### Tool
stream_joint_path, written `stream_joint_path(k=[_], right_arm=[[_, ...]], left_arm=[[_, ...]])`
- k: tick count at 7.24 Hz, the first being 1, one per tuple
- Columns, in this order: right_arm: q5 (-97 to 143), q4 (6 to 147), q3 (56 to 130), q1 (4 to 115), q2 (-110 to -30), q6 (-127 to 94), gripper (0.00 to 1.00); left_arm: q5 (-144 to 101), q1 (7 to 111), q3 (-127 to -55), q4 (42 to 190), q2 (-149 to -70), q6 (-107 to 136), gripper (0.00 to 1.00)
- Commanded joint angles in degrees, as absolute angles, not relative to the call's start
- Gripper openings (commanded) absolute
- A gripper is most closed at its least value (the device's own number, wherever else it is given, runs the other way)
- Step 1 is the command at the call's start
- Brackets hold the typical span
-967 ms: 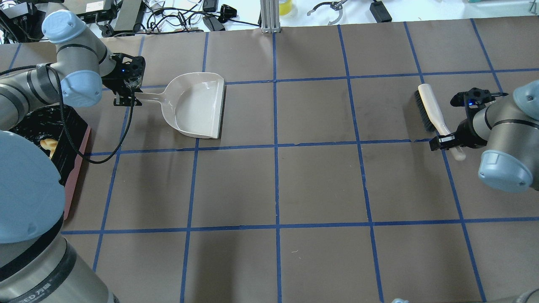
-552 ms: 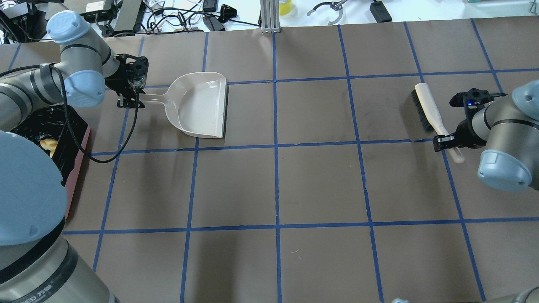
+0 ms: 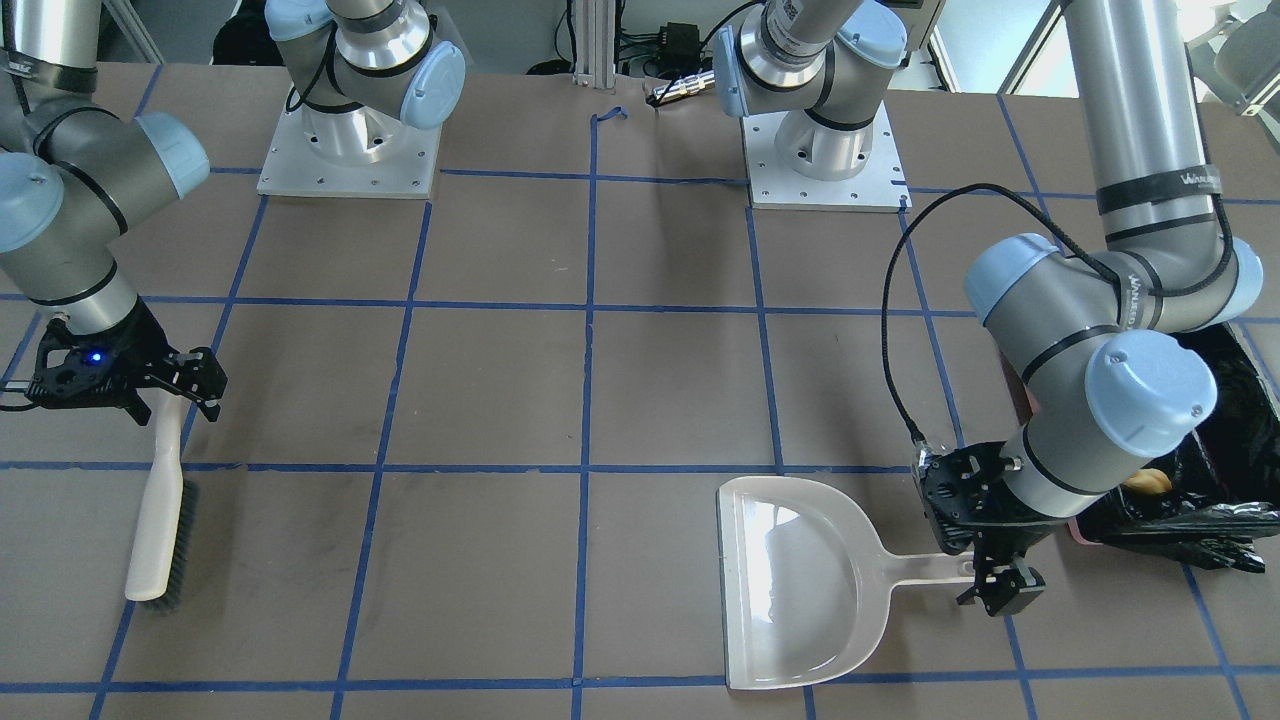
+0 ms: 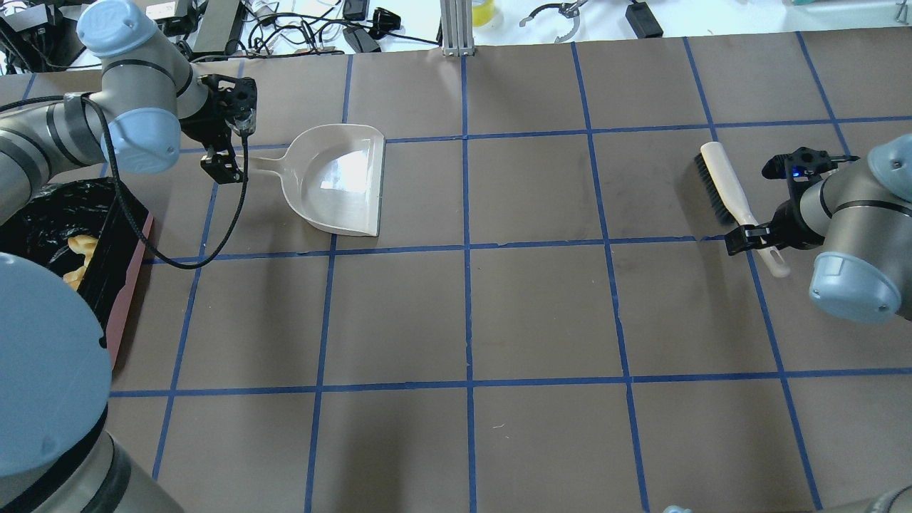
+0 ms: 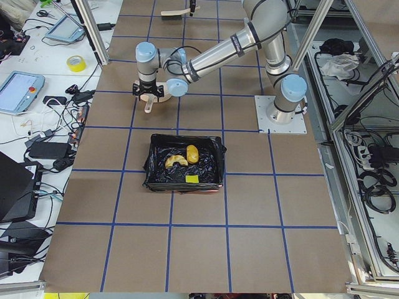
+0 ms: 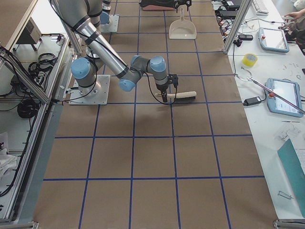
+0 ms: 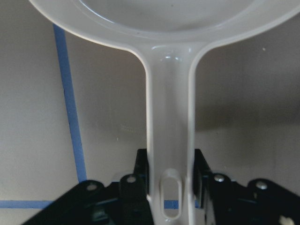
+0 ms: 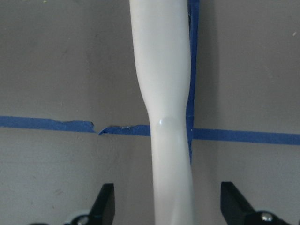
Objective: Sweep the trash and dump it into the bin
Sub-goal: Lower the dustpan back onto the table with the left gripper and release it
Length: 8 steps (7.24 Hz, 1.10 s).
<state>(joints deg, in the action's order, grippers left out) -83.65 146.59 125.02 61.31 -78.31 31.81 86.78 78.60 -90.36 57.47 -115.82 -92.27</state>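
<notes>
The trash lies in the black-lined bin (image 5: 153, 177): an orange-brown lump (image 5: 193, 154), a cream crescent (image 5: 176, 161) and a yellow wedge (image 5: 192, 179). The bin's pink side (image 4: 132, 285) shows at the overhead view's left edge. My left gripper (image 4: 226, 165) is opening above the handle end of the pale dustpan (image 4: 342, 178), which lies flat on the table; its fingers no longer press the sides of the handle (image 7: 168, 117). My right gripper (image 4: 757, 239) is open, its fingers standing wide apart on either side of the handle of the cream brush (image 4: 723, 185), which lies on the table.
The brown table (image 4: 470, 320) carries a blue tape grid. Cables, a post and tools (image 4: 356, 28) line its far edge. The two arm bases (image 3: 345, 150) stand at the robot's side.
The left arm has moved slightly up and its gripper has opened, letting go of the dustpan. The brush lies in about the same place, and the right gripper's fingers look spread wider around its handle.
</notes>
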Motion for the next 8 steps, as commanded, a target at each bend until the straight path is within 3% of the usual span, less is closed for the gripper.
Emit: stream_joint_path(k=[1,3,5,8], right_arm=[[-83.7,146.2,123.9,61.3,-78.4,31.9,0.92],[-83.8,130.1,113.9,61.4,-79.8,31.7,0.99],[-85.3,113.0,102.2,62.3,-81.6,31.6,0.99],[-86.5,104.9,97.8,71.0,-85.9,25.2,0.99]], left_arm=[[86.8,79.8,-90.9,68.7,-107.0,-77.7,1.0],[86.9,79.9,-92.5,78.5,-97.5,-63.7,1.0],[87.0,79.9,-95.9,86.4,-88.6,-53.5,1.0],[86.8,79.9,-96.8,90.4,-83.6,-25.4,1.0]])
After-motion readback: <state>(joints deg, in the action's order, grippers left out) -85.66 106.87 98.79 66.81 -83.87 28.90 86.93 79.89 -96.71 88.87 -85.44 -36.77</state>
